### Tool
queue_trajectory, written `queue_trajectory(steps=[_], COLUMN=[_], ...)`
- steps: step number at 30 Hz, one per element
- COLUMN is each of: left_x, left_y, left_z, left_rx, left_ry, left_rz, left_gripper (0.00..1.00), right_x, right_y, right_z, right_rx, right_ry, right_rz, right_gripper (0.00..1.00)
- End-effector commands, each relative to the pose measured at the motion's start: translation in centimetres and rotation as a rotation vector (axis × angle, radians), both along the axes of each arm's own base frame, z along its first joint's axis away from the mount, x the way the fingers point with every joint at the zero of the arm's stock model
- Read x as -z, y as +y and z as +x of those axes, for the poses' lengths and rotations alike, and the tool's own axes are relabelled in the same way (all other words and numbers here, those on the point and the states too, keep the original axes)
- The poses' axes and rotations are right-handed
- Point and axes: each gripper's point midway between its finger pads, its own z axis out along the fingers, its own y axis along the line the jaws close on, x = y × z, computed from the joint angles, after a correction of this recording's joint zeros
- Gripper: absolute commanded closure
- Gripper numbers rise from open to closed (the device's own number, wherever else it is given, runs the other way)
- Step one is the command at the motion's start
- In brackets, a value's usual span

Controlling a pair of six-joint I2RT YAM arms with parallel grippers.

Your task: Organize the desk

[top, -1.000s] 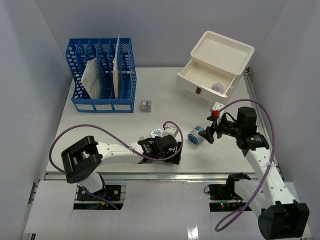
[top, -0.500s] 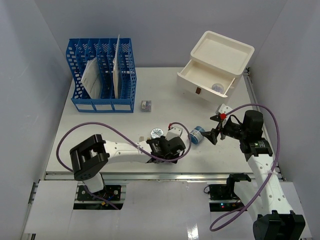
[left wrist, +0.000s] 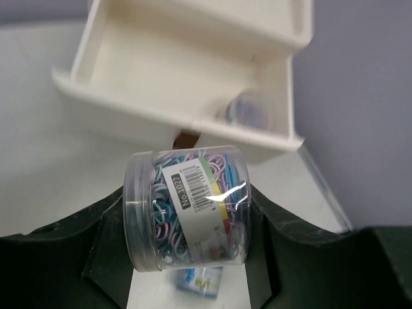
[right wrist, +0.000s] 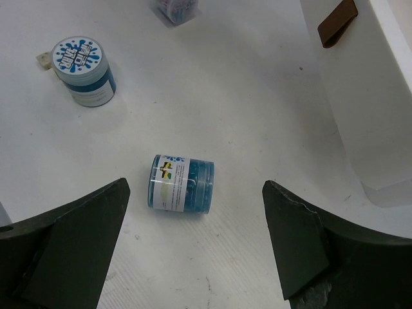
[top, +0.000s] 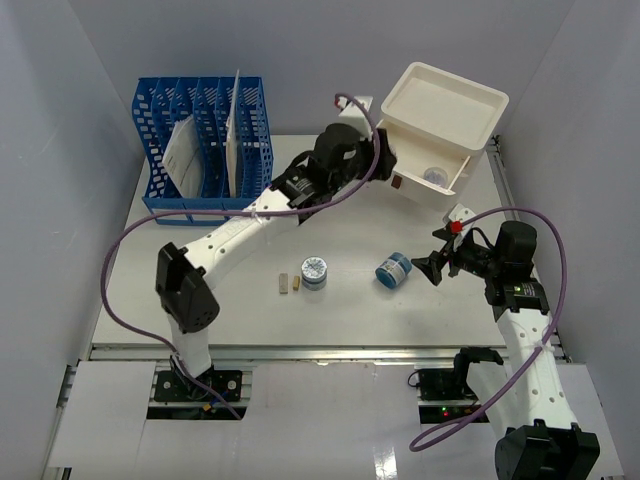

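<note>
Since a second ago my left claw (left wrist: 187,219) has travelled from the near edge of the desk (top: 200,290) to its far right corner. It now grips the jar of paper clips (left wrist: 183,193) just before the open drawer (left wrist: 174,71), where one jar already lies. My right claw (right wrist: 194,193) stands wide above and to the right of the blue jar (right wrist: 182,183), which lies on its side right of the desk's middle. I judge the work about half done: this jar, the upright jar (top: 314,272) and the small pieces (top: 288,284) near the middle are left.
</note>
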Motion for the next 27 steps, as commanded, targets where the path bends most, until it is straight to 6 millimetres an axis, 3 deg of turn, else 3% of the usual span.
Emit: queue_trajectory(steps=[1,2,3,5,9,15,18,20,24,27], left_x=[-6.9,-8.6,-8.9,-7.8,-8.2,-6.5,-5.4,-5.0,-5.4,-6.8], left_y=[-4.4,-4.8,-5.3,-6.5,-7.4,-8.8,-9.5,-9.7,-9.8,-9.3], left_z=[4.0,4.7,5.6,7.1,8.5,9.3,9.4,9.4,9.2,8.9], left_rx=[0.096,0.090,0.086,0.079,0.061,0.083,0.102,0.107,0.118,0.113], left_ry=[-0.225,-0.269,-0.294,-0.319,-0.387,-0.394,-0.379,-0.373,-0.375,-0.387], left_rz=[-0.026,-0.045,-0.044,-0.038,-0.072,-0.086,-0.085,-0.084,-0.092,-0.100], left_gripper=[0.65,0.64,0.63,0.61,0.54,0.44,0.25,0.18,0.07,0.05], right_x=[-0.3,-0.3,-0.4,-0.4,-0.6,-0.7,-0.7,-0.6,-0.4,-0.2], right_y=[0.2,0.2,0.3,0.3,0.2,0.0,-0.1,-0.2,-0.3,-0.3], right_z=[-0.1,-0.1,-0.2,-0.2,-0.2,0.0,0.2,0.2,0.3,0.4], right_rx=[-0.013,-0.017,-0.022,-0.021,-0.015,-0.005,0.003,0.008,0.009,0.010], right_ry=[-0.012,-0.013,-0.013,-0.016,-0.020,-0.021,-0.019,-0.017,-0.009,-0.002], right_rz=[0.014,0.016,0.020,0.021,0.020,0.018,0.016,0.015,0.016,0.017], right_gripper=[0.10,0.10,0.10,0.10,0.10,0.10,0.10,0.10,0.10,0.10])
